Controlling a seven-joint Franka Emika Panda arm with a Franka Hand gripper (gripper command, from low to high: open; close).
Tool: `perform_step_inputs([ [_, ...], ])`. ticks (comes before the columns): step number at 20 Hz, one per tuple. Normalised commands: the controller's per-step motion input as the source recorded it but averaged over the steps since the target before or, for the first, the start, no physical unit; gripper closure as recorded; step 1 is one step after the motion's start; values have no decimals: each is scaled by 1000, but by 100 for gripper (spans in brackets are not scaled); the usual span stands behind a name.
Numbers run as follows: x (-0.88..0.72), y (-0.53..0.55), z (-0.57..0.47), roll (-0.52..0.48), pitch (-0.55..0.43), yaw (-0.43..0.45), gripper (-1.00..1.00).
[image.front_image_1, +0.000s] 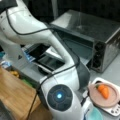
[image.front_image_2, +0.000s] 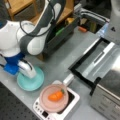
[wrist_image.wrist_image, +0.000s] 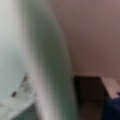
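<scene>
Gripper (image.front_image_2: 28, 71) down on the teal plate (image.front_image_2: 37, 82), at a front view's lower left; can't tell if its fingers are clenched or released. Pink plate (image.front_image_2: 47, 105) with carrot (image.front_image_2: 55, 96) sits just beside, on the induction cooker. Risk: a nudged teal plate could bump it.

A grey tabletop (image.front_image_2: 62, 62) is stretching across both front views, light glancing off it. A steel toaster oven (image.front_image_1: 100, 32) is sitting with its door (image.front_image_2: 97, 58) hanging open. Wooden shelving (image.front_image_2: 22, 6) is standing behind, and a wooden board (image.front_image_1: 13, 92) is lying at a front view's left.
</scene>
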Motion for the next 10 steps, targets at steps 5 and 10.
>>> perform_step_inputs([
  [5, 60, -154, 137, 397, 30, 46, 100],
  [10, 85, -176, 116, 375, 32, 39, 100],
])
